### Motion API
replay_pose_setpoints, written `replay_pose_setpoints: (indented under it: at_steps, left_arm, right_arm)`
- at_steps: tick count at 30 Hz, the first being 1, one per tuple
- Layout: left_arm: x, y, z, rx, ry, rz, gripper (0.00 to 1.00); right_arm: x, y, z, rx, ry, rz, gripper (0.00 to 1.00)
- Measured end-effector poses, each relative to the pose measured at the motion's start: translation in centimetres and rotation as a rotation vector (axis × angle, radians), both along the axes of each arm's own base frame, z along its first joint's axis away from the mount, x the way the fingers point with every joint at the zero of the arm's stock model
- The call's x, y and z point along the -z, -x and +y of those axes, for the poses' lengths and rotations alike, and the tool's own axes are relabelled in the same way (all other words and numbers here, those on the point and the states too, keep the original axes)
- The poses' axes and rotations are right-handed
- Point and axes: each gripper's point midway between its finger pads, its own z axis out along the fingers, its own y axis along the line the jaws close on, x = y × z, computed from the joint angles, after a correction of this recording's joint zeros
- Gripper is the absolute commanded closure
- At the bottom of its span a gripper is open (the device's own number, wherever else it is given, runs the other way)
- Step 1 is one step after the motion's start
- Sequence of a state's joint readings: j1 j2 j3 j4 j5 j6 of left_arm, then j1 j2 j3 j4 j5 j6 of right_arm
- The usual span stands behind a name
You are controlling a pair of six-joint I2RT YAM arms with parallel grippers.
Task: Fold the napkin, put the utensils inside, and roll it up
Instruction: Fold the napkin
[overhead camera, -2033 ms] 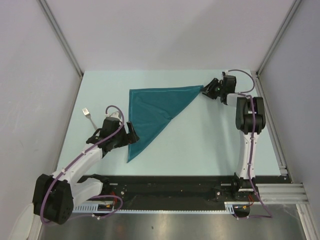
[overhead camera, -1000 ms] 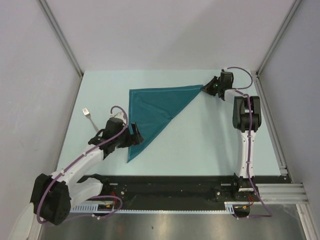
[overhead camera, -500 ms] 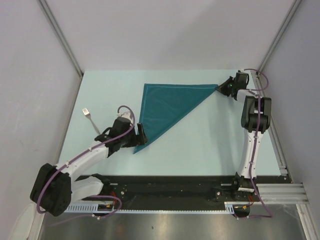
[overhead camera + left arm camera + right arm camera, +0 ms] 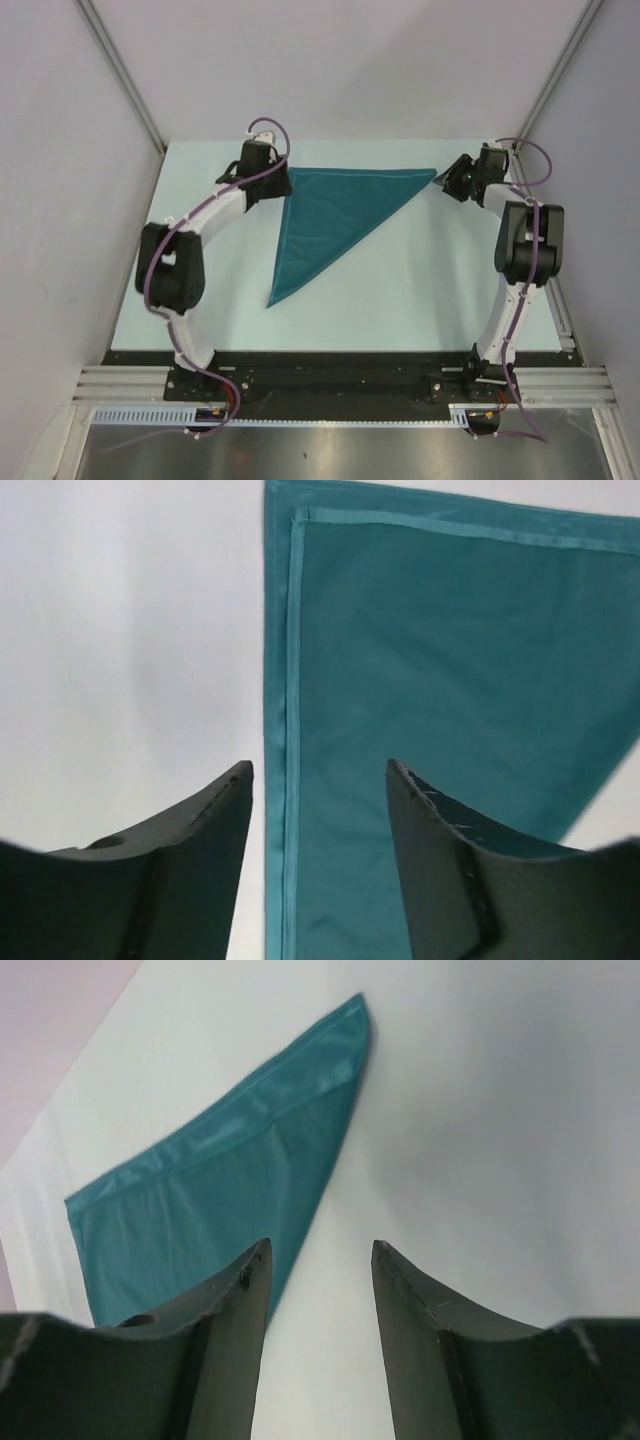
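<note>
The dark teal napkin (image 4: pixel 335 215) lies flat on the pale table (image 4: pixel 420 290), folded into a triangle with its long tip pointing toward the near edge. My left gripper (image 4: pixel 278 178) hovers at its far left corner. In the left wrist view the left gripper (image 4: pixel 318 765) is open, its jaws on either side of the hemmed left edge of the napkin (image 4: pixel 450 680). My right gripper (image 4: pixel 446 181) sits just off the right corner. The right wrist view shows the right gripper (image 4: pixel 320 1243) open over bare table, the napkin (image 4: pixel 220 1180) beyond its left finger. A fork is just visible at the table's left, mostly hidden by the left arm.
Grey walls close in the table at the back and sides. A metal rail (image 4: pixel 560 305) runs along the right edge. The left arm's elbow (image 4: pixel 165 265) stands over the table's left side. The black base strip (image 4: pixel 330 375) lines the near edge.
My left arm has swung from the napkin's near tip up to its far left corner, its jaws narrowing. The right gripper has opened and let go of the right corner.
</note>
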State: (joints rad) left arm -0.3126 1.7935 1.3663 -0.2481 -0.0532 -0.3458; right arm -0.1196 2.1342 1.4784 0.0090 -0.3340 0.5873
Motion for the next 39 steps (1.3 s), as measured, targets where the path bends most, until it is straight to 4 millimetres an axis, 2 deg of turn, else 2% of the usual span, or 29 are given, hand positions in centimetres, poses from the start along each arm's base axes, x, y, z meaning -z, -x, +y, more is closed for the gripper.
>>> replay_pose_setpoints:
  at_steps: [4, 6, 10, 15, 19, 24, 32, 39]
  left_arm:
    - [2.8, -5.0, -1.3, 0.058, -0.016, 0.033, 0.5]
    - [4.4, -6.7, -2.1, 0.087, -0.022, 0.049, 0.54]
    - [6.8, -8.4, -3.7, 0.146, -0.01, 0.085, 0.51]
    - [7.3, -8.7, -5.3, 0.202, 0.038, 0.095, 0.49]
    - [7.7, -9.2, -6.7, 0.232, 0.094, 0.11, 0.49]
    - [10.5, -8.5, -7.2, 0.226, 0.134, 0.188, 0.47]
    - [10.5, -8.9, -7.0, 0.175, 0.144, 0.209, 0.46]
    - [10.6, -9.7, -6.7, 0.153, 0.149, 0.207, 0.46]
  right_arm:
    - [-3.4, 3.2, 0.0, -0.005, 0.031, -0.038, 0.5]
    - [-4.8, 5.0, 0.2, -0.011, 0.044, -0.054, 0.5]
    - [-5.9, 8.2, 0.9, -0.029, 0.062, -0.056, 0.5]
    - [-4.9, 11.5, 2.1, -0.065, 0.077, -0.008, 0.5]
    - [-4.6, 12.6, 3.0, -0.092, 0.08, 0.018, 0.5]
    - [-4.9, 13.0, 3.9, -0.116, 0.086, 0.015, 0.5]
    - [-5.7, 13.6, 5.0, -0.14, 0.087, 0.005, 0.5]
    - [-7.0, 14.1, 5.1, -0.146, 0.098, -0.015, 0.5]
